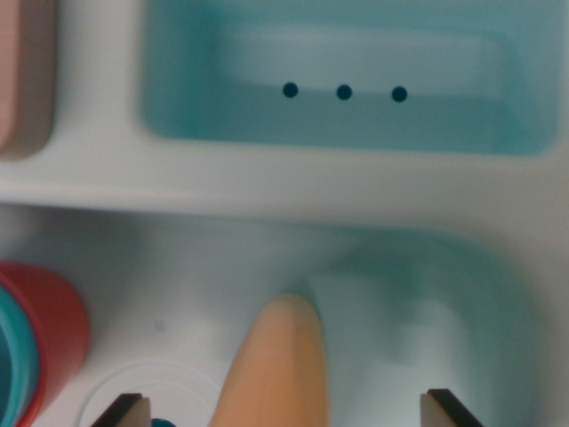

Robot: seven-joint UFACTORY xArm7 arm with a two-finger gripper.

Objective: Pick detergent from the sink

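Blurred white sink (267,182), orange detergent (276,365) cut off between spread-apart tool (283,411) tips.

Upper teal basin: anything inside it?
The upper teal plastic basin holds nothing loose; only three dark round holes on its far wall. No part is covered, though the image is blurred.

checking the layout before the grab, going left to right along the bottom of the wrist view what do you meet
red cup → left fingertip of the hand → orange tapered object → right fingertip, over the pale blue sink basin.
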